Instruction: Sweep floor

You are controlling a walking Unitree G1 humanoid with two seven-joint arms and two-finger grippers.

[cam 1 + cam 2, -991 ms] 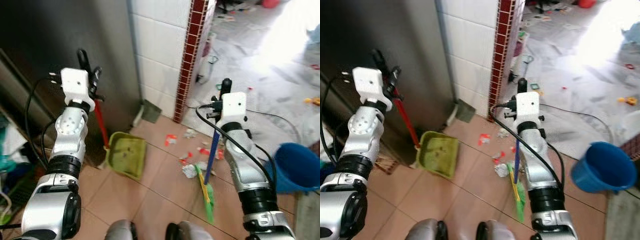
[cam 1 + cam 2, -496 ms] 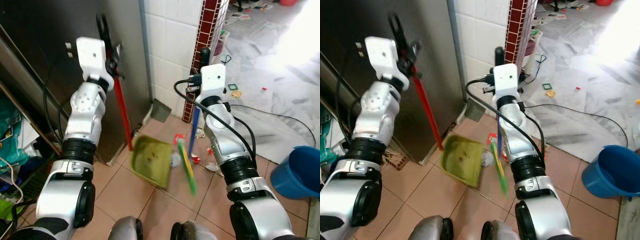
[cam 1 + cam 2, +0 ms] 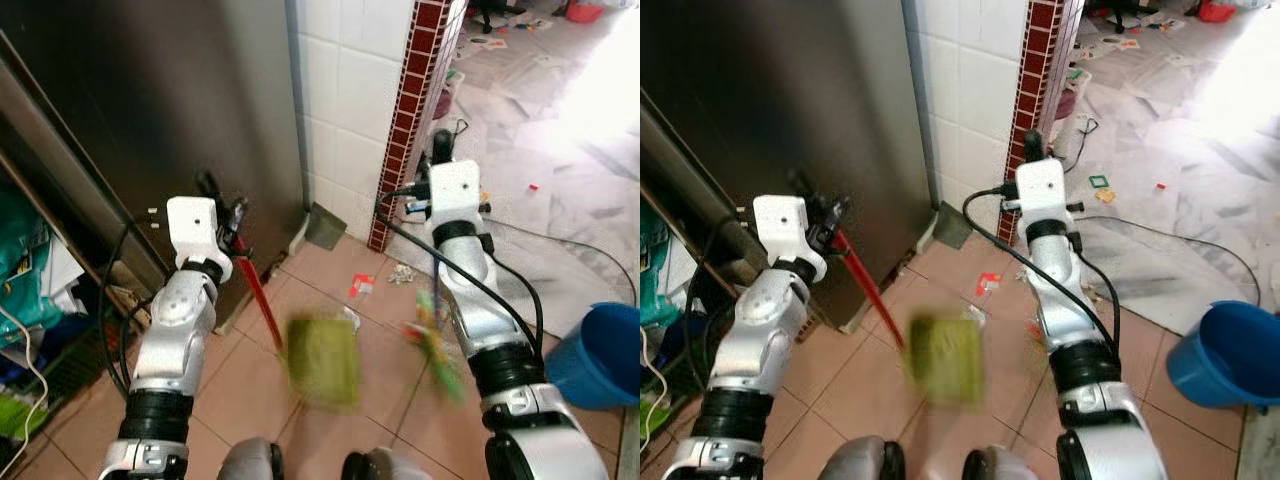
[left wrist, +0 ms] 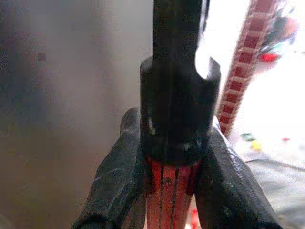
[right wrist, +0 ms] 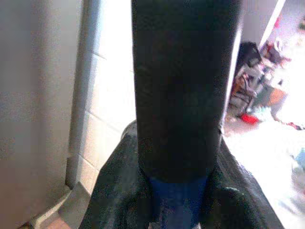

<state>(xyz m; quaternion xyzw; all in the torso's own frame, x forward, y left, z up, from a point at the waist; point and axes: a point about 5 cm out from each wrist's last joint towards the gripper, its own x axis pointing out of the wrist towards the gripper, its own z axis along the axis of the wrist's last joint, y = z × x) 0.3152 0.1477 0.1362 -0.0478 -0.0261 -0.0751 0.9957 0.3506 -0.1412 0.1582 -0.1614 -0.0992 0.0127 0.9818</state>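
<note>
My left gripper (image 3: 224, 204) is shut on the red handle (image 4: 171, 191) of a green dustpan (image 3: 322, 362). The pan is blurred, low over the tiles just ahead of my feet. My right gripper (image 3: 440, 152) is shut on the black-capped blue handle (image 5: 177, 200) of a broom. Its green head (image 3: 438, 342) is blurred to the right of the dustpan. Scraps of litter (image 3: 362, 285) lie on the tiles beyond both, near the brick column.
A tall steel cabinet (image 3: 150, 110) stands to the left, beside a white tiled wall (image 3: 345, 90) and a red brick column (image 3: 415, 110). A blue bucket (image 3: 598, 350) stands at the right. A black cable (image 3: 560, 240) crosses the littered pale floor beyond.
The view has shifted. My left arm has dropped lower and the dustpan has come nearer my feet. The broom head has swung right, away from the pan. Both are motion-blurred.
</note>
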